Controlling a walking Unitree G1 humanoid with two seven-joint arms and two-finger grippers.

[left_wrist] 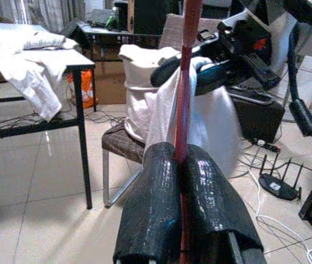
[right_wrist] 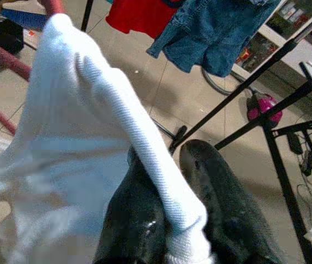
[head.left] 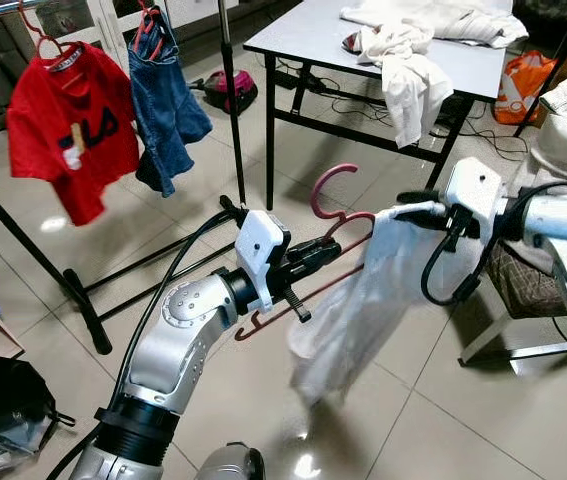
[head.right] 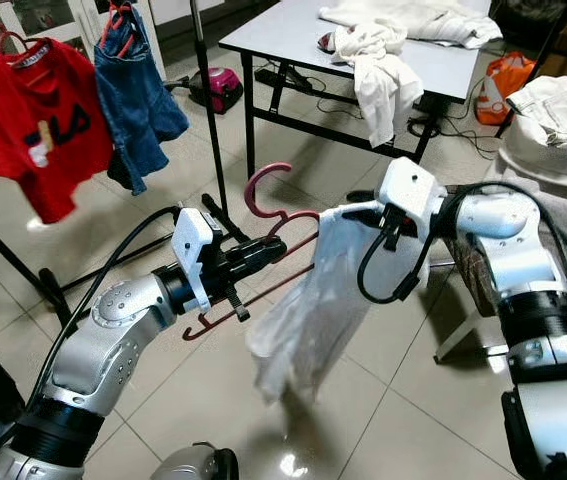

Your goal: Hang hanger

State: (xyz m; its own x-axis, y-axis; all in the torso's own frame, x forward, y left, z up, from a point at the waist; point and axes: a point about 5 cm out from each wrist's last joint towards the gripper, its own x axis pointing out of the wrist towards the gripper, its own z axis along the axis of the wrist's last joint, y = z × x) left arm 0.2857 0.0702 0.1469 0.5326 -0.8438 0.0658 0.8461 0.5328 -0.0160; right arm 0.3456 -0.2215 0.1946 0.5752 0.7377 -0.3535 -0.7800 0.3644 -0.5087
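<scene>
Your left gripper [head.left: 315, 253] is clamped on the dark-red plastic hanger [head.left: 328, 222], its hook up. Your right gripper [head.left: 406, 210] pinches the white garment's [head.left: 358, 305] ribbed edge, hung beside it over open tile floor [head.right: 413, 420]. The black clothes rack [head.left: 83, 300] holds 2 garments, far left. The right wrist view shows its diagonal poles close behind.

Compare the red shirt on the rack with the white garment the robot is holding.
The red shirt hangs on the rack's rail; the white garment hangs in mid-air from the dark red hanger, pinched by the right gripper. The red shirt bears a printed logo; the white garment looks plain. The red shirt hangs spread flat; the white garment droops bunched. Both are on hangers.
</scene>
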